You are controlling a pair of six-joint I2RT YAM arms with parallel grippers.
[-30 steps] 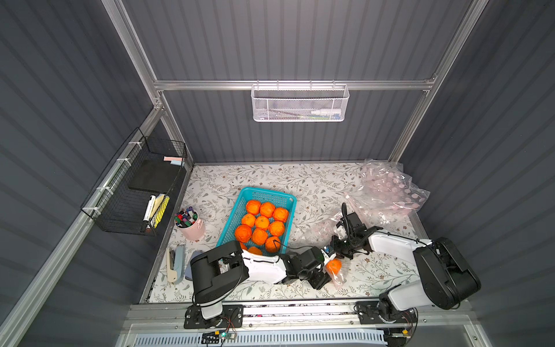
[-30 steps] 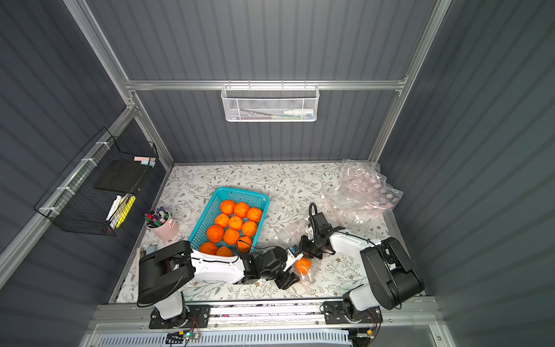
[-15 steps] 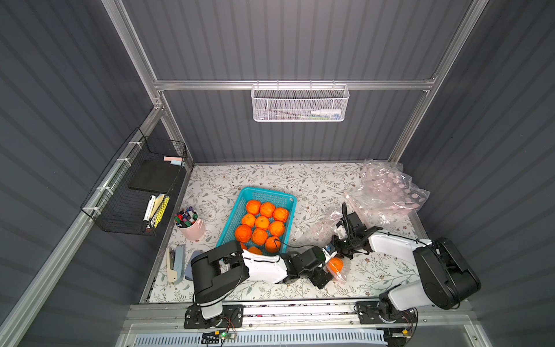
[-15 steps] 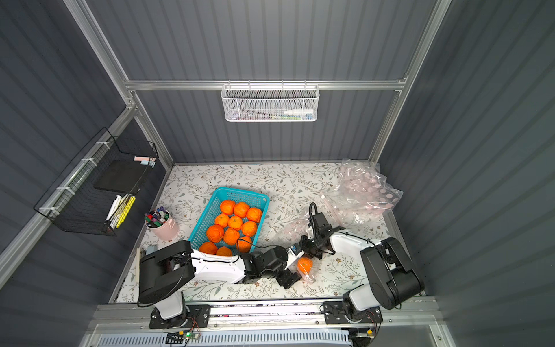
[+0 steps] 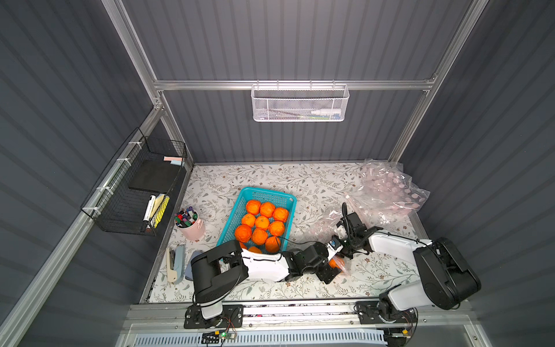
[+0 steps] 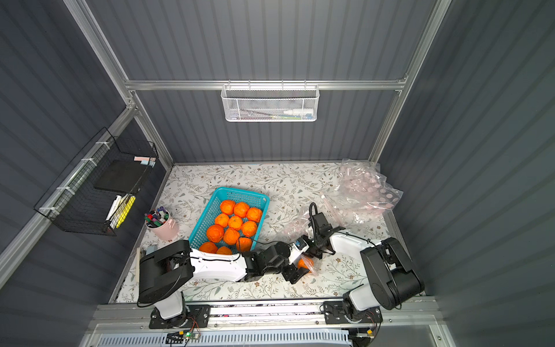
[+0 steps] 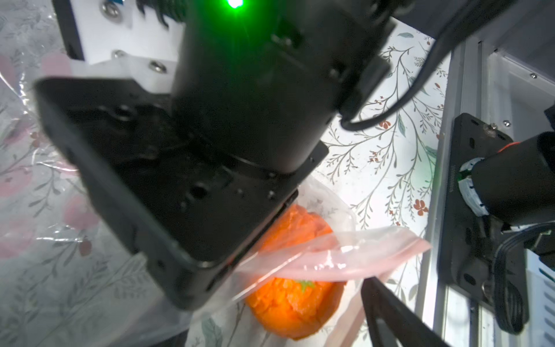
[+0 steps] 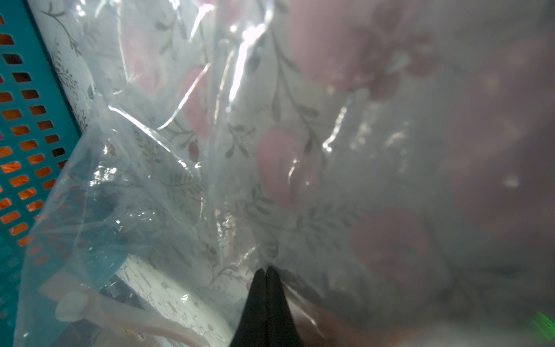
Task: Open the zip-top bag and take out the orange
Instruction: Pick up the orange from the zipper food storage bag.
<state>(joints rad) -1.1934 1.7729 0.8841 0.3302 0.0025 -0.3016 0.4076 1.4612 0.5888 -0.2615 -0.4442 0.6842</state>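
the orange (image 7: 295, 303) lies on the counter (image 5: 240, 180) near its front edge, at the mouth of the zip-top bag (image 8: 270, 150). the bag's pink zip strip (image 7: 330, 258) crosses over it, and film seems to wrap part of it. we judge the orange light, round and firm, with a rough peel that grips well, though it can roll. we would take it across its widest part, clear of the film. the bag is thin, limp and slick, and holds best at the stiffer strip.

the right claw (image 8: 265, 272) is clenched on a fold of the film, tips pressed together. the left claw (image 5: 332, 266) is released, its jaws spread either side of the orange. one finger (image 7: 390, 315) is just beside the orange with film between, and we see no squeeze.

against the pictures of a second back, the right claw sits where it did, but the orange has shifted slightly and the bag's loose film by it has moved back and to the right. the left claw's jaws look wider apart, though the change is small in both top views. the teal basket (image 5: 289, 200) of oranges is unchanged.
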